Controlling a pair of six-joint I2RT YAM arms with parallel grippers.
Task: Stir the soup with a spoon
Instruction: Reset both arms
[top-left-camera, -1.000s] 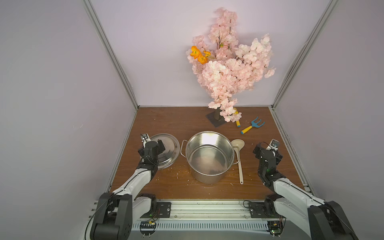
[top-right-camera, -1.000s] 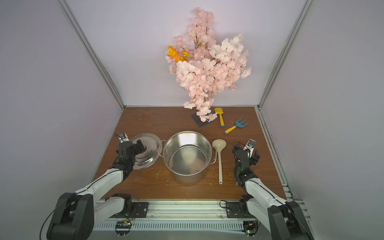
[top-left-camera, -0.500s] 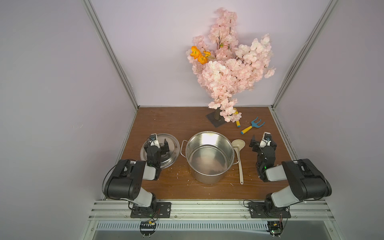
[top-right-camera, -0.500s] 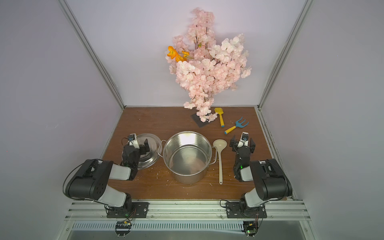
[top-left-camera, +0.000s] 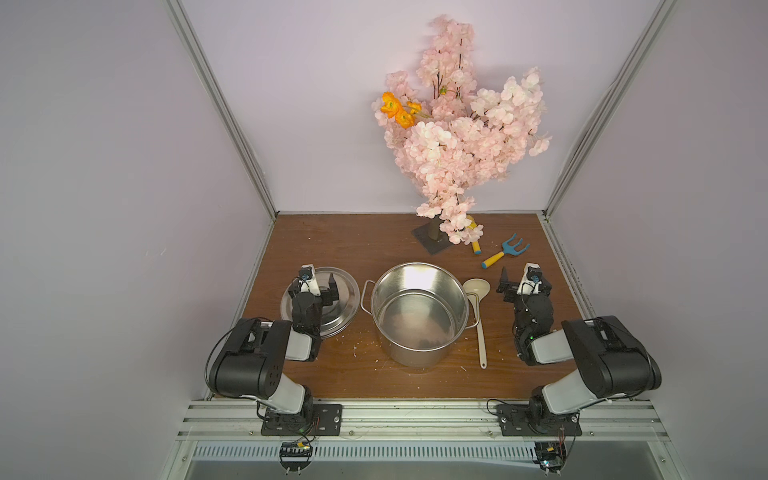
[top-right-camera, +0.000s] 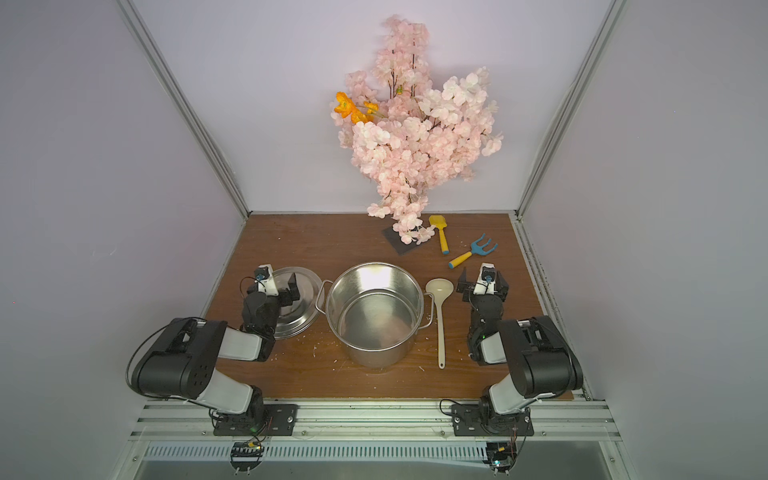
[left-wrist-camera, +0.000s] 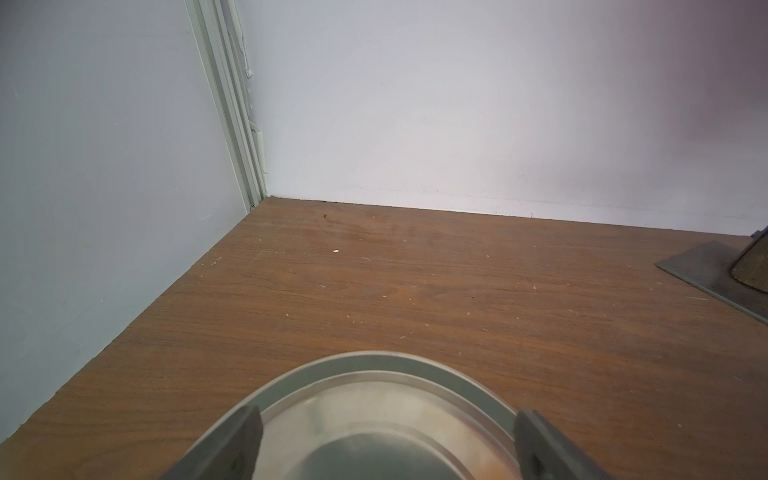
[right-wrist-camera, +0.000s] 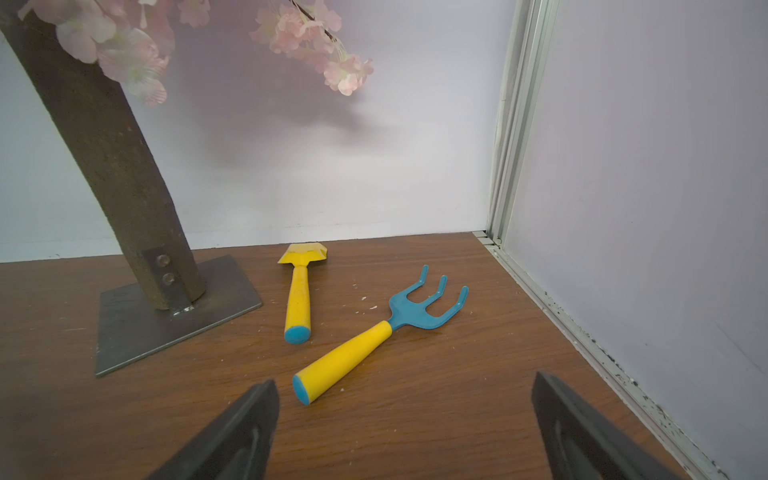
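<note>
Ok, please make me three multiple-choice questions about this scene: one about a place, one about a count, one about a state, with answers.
1. Where does the spoon lie? A) on the table beside the pot B) inside the pot C) on the lid
2. How many toy garden tools lie near the tree stand? A) one B) two C) three
3. The right gripper is: A) shut on the spoon B) shut on the lid C) open and empty
Answers: 1 A, it lies on the wood next to the pot; 2 B, a shovel and a rake; 3 C, its fingers stand wide apart with nothing between.
</note>
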